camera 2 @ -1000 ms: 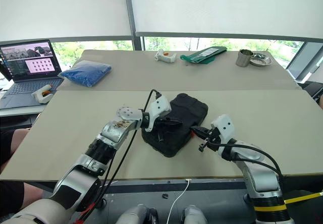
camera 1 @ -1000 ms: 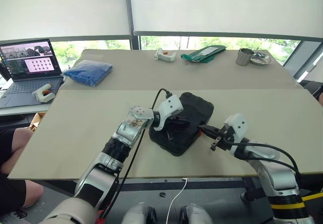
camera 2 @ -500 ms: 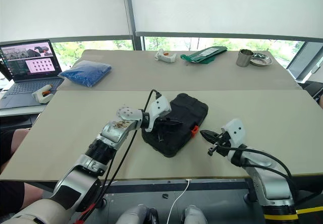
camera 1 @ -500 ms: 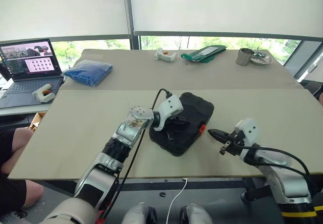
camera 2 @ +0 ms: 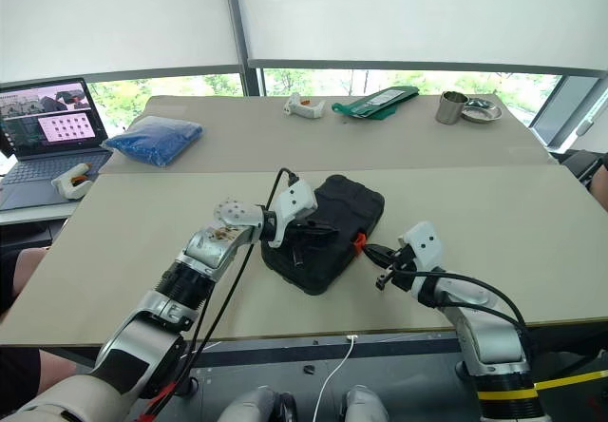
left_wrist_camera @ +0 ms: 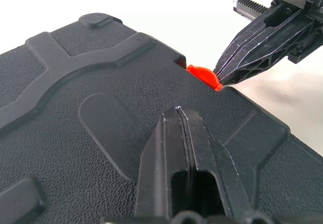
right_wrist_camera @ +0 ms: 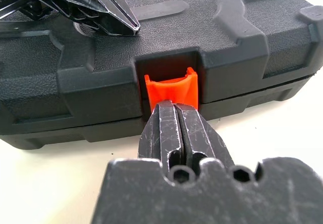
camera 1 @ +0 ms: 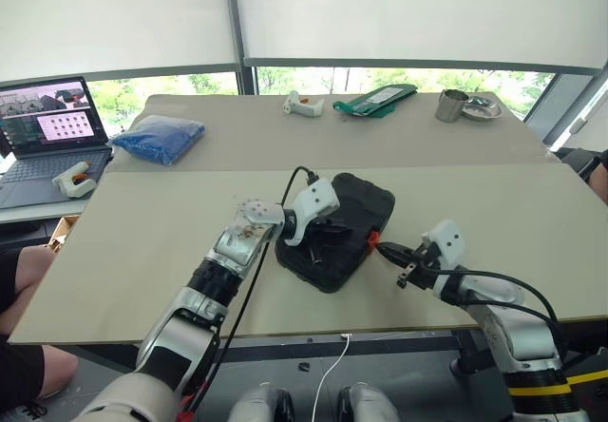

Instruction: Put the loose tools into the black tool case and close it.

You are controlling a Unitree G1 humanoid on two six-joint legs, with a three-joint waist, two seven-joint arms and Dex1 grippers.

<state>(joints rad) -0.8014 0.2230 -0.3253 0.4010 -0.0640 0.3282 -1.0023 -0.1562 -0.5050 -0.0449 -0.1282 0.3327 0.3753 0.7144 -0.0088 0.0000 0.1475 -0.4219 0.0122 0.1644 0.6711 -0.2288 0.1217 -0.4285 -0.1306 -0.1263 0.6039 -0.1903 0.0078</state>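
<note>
The black tool case (camera 1: 335, 230) lies with its lid up near the middle of the beige surface (camera 1: 142, 222), its long axis running from about 1 o'clock to 7 o'clock in the head views. Its orange latch (right_wrist_camera: 171, 89) sits in a notch on the edge facing the right arm, and it stands out from the case wall, tilted rather than flush.

The left pincer (left_wrist_camera: 177, 114) comes in from 9 o'clock, its two black fingers pressed together with nothing between them, and the tips rest on the textured lid of the case.

The right pincer (right_wrist_camera: 174, 114) reaches in from 4 o'clock, its fingers also pressed together and empty, and the tips touch the lower part of the orange latch. The left wrist view shows the same tips meeting the latch at the case's edge.

Toward 10 o'clock, well apart from the case, a blue bag (camera 1: 161, 138) lies on the far surface. At 12 o'clock lies a white glue gun (camera 1: 299, 106), and just beside it at 1 o'clock a green pouch (camera 1: 378, 100). At 2 o'clock a metal cup (camera 1: 450, 105) stands beside a small metal dish (camera 1: 478, 107). At far 9 o'clock an open laptop (camera 1: 46, 137) stands on a side desk with a second white glue gun (camera 1: 72, 175) near it.
</note>
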